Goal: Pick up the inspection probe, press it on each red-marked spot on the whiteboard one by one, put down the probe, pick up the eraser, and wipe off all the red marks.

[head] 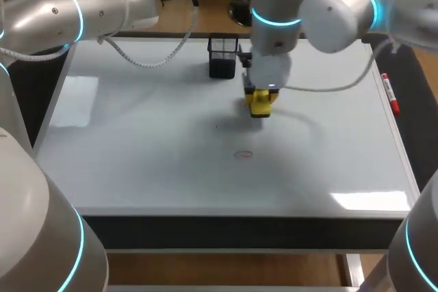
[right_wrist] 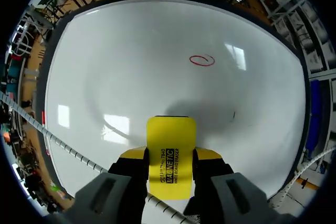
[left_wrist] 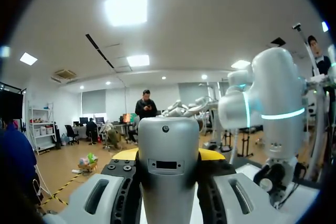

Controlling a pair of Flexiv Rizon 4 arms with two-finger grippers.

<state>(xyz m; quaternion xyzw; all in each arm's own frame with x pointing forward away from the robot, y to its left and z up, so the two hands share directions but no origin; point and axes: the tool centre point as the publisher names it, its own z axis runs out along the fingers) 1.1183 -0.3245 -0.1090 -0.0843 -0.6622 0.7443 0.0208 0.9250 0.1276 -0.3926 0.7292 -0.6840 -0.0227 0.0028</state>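
My right gripper [head: 261, 103] hangs over the middle of the whiteboard [head: 137, 148], shut on a yellow eraser [head: 261, 100]. In the right wrist view the eraser [right_wrist: 170, 156] is clamped between the fingers of the right gripper [right_wrist: 170, 166] above the whiteboard [right_wrist: 131, 51]. A red oval mark [head: 243, 154] lies nearer the front edge, ahead of the eraser [right_wrist: 202, 60]. My left arm [head: 75, 8] stays at the back left, off the board. Its left gripper [left_wrist: 168, 157] holds a silver cylindrical inspection probe [left_wrist: 168, 150] between its yellow tips, pointing out into the room.
A black mesh holder [head: 222, 56] stands at the back of the board, just behind my right gripper. A red marker pen [head: 389, 94] lies along the right edge. A tiny dark speck [head: 217, 126] sits left of the eraser. A white cable [right_wrist: 68, 150] trails beside the right gripper.
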